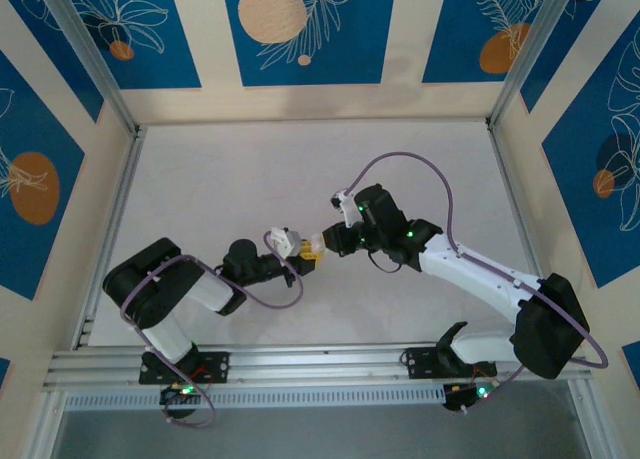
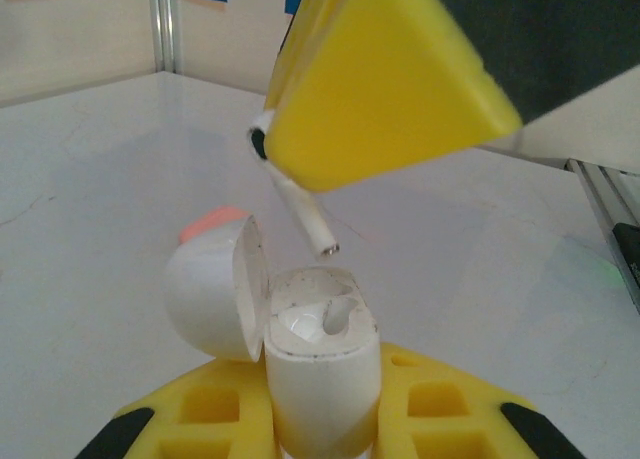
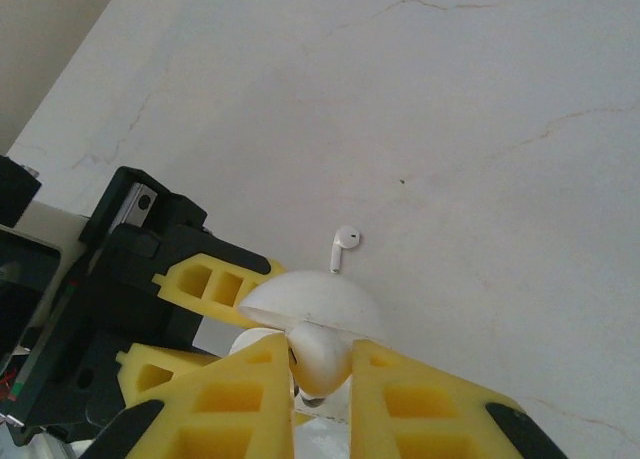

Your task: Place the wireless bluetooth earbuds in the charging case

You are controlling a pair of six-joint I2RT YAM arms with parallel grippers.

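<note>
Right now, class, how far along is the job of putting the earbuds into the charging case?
Done: the charging case stands open, lid swung back, clamped in the left gripper. In hand: the right gripper holds a white earbud, stem down, just above the case, not yet seated. Left: seat it, then fetch the second white earbud lying on the table.

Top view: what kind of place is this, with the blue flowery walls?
Probably a robot testing booth: a plain white tabletop, silver metal frame rails around it, and a black-and-white left robot arm and right robot arm bolted at its near edge.
</note>
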